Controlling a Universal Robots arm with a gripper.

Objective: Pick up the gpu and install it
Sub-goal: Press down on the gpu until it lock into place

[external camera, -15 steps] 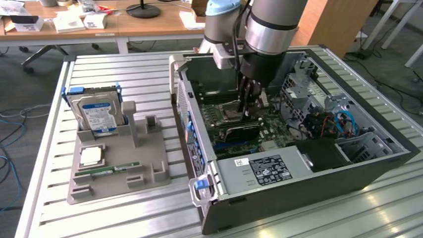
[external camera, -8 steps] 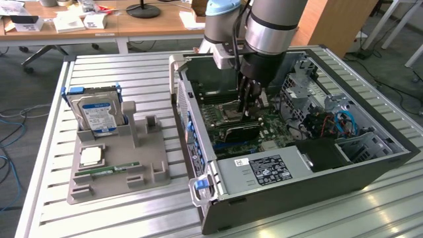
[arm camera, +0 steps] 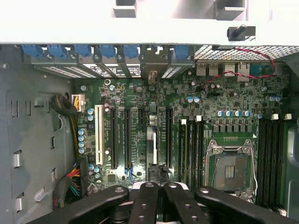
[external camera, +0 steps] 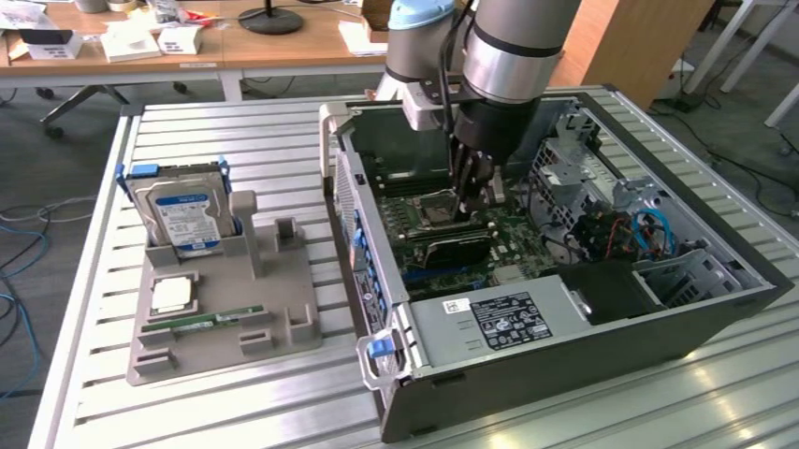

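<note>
Nearest in the exterior view lies the open computer case [external camera: 699, 323] on the slatted metal table [external camera: 225, 131], with a grey power supply [external camera: 493, 320] and a blue latch [external camera: 378, 348] at its front edge; at the exterior view's left, well apart from the case, a grey tray [external camera: 231, 281] carries a green memory stick [external camera: 200, 321], a processor chip [external camera: 171, 295] and, upright at its far end, a hard drive [external camera: 179, 215]; deeper inside the case the gpu [external camera: 452, 249] stands on its edge on the green motherboard [external camera: 515, 230], dark and flat, between the power supply and the processor socket [external camera: 435, 208]; the gripper [external camera: 471, 211] hangs directly over the card's upper edge, its black fingers [arm camera: 145, 200] drawn fully together (if they touch the card or are just above it, I cannot tell); the thick arm [external camera: 512, 56] covers the board behind it; at the exterior view's right a metal drive cage [external camera: 587, 159] and blue cables [external camera: 652, 229] are near the card but apart from it; far behind, a wooden desk [external camera: 250, 47] holds white boxes [external camera: 131, 42] and a black round lamp base [external camera: 271, 19].
</note>
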